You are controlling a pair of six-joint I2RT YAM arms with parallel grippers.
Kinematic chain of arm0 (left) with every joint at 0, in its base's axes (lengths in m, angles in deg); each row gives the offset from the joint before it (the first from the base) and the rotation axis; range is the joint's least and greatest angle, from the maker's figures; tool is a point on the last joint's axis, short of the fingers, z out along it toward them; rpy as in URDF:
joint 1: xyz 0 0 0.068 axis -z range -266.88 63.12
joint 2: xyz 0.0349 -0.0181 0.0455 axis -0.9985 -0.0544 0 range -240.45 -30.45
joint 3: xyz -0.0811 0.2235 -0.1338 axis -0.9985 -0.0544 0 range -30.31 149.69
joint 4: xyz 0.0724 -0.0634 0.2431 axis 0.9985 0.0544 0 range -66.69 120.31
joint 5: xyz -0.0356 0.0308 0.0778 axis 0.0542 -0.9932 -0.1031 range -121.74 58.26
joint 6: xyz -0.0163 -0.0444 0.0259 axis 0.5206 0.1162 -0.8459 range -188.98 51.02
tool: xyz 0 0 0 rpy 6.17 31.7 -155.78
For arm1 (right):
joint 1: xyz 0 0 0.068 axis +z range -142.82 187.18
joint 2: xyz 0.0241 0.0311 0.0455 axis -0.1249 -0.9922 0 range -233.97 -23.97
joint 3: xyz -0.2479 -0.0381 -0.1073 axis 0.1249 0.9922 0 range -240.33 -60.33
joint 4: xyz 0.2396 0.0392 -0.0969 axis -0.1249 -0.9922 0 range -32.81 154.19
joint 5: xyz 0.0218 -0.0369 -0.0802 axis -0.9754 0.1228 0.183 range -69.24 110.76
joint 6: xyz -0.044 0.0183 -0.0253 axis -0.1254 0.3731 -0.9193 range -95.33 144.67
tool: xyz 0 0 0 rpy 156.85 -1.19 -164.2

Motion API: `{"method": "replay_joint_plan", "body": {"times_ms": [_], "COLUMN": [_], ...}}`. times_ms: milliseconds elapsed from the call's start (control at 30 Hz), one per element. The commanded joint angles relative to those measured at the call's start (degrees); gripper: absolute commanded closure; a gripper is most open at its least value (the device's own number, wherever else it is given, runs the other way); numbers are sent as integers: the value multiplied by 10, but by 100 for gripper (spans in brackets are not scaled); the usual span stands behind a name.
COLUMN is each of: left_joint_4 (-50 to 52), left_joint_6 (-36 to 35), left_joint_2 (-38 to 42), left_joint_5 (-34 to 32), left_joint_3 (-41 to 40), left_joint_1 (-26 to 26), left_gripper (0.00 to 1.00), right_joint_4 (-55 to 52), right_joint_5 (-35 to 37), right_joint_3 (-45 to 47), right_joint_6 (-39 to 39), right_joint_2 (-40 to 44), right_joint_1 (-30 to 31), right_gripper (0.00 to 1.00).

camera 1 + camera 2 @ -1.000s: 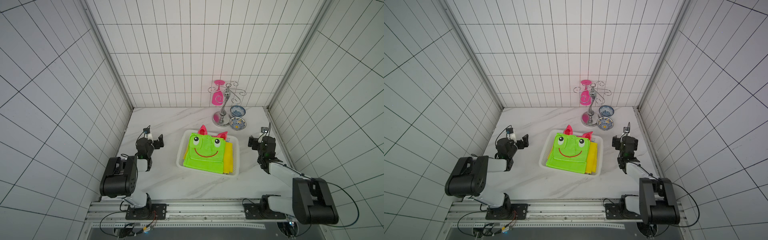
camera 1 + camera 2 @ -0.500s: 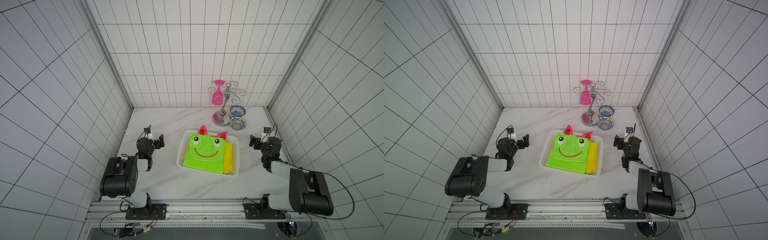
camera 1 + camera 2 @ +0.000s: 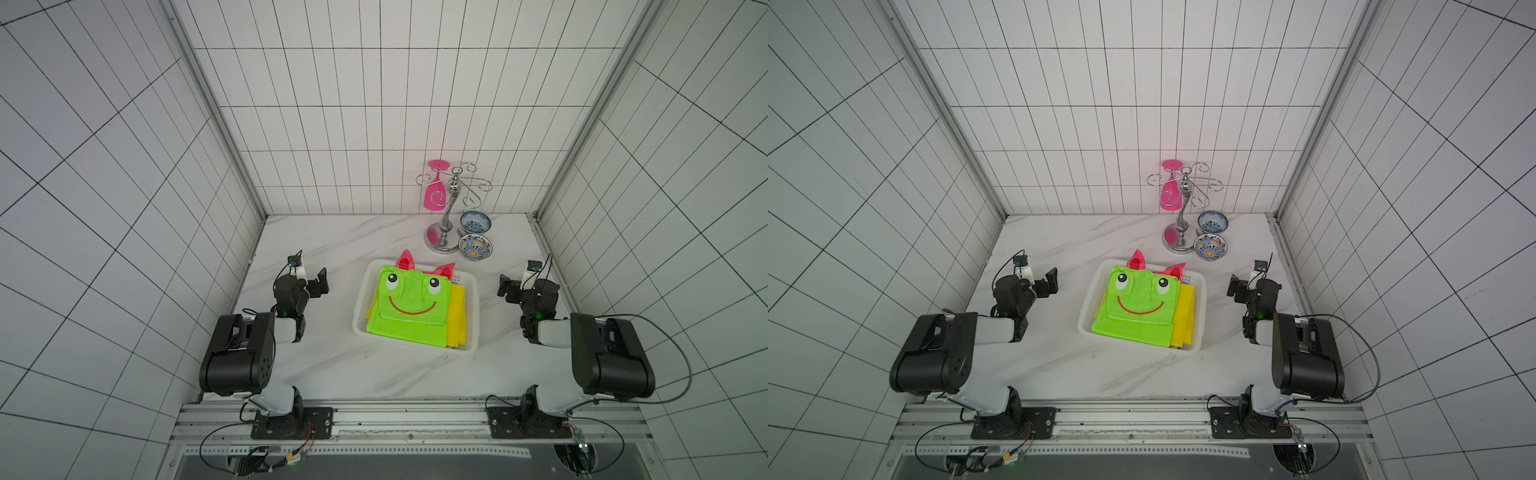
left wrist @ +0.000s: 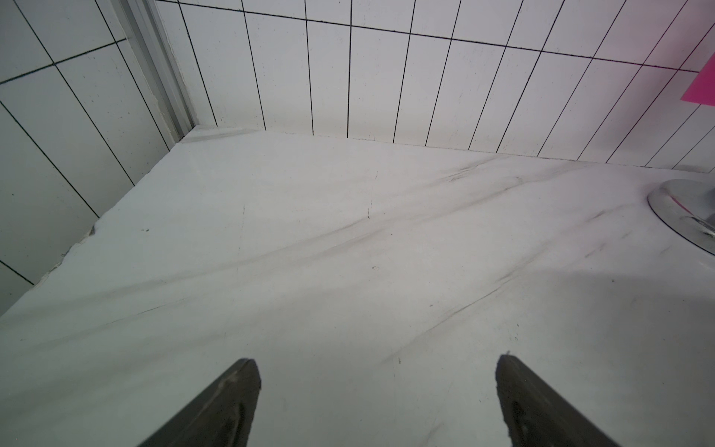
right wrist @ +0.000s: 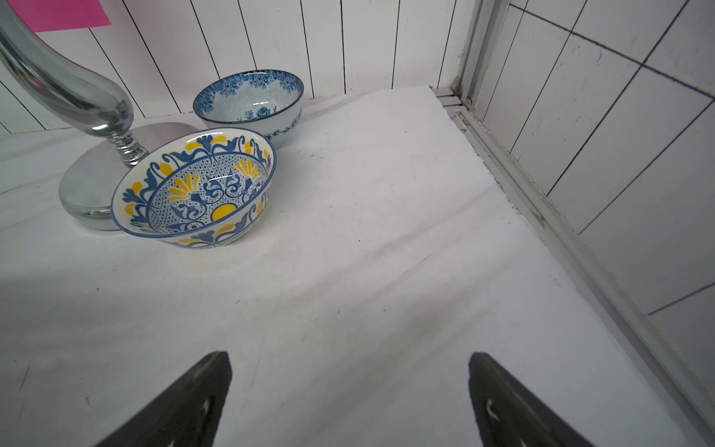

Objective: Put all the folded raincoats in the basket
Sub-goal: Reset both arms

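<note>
Found folded green frog-face raincoat [image 3: 409, 309] inside white mesh plastic basket [image 3: 469, 311]; judged done. Noted left gripper [image 3: 311, 284], right gripper [image 3: 514, 283] flanking basket, wide, empty.

No lettering, label, brand, number or sign can be read in any view; the only markings are a cartoon frog face with a red smile on the lime-green folded raincoat [image 3: 409, 307] lying in the white perforated plastic basket [image 3: 361, 307], and blue-and-yellow painted patterns on the round ceramic bowl [image 5: 201, 189], none of them text
</note>
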Motion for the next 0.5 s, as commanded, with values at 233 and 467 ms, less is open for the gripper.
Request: {"method": "replay_joint_plan", "body": {"times_ms": [233, 467], "left_joint_4": [-8, -8], "left_joint_6": [-2, 3], "left_joint_2": [12, 12], "left_joint_5": [-7, -12], "left_joint_3": [0, 0], "left_joint_1": [1, -1], "left_gripper": [3, 2], "right_joint_4": [-29, -33], "right_joint_5": [23, 21], "right_joint_3": [-20, -23], "right_joint_6": [4, -1], "right_joint_2": [6, 5], "right_joint_1": [6, 9], "right_gripper": [1, 1]}}
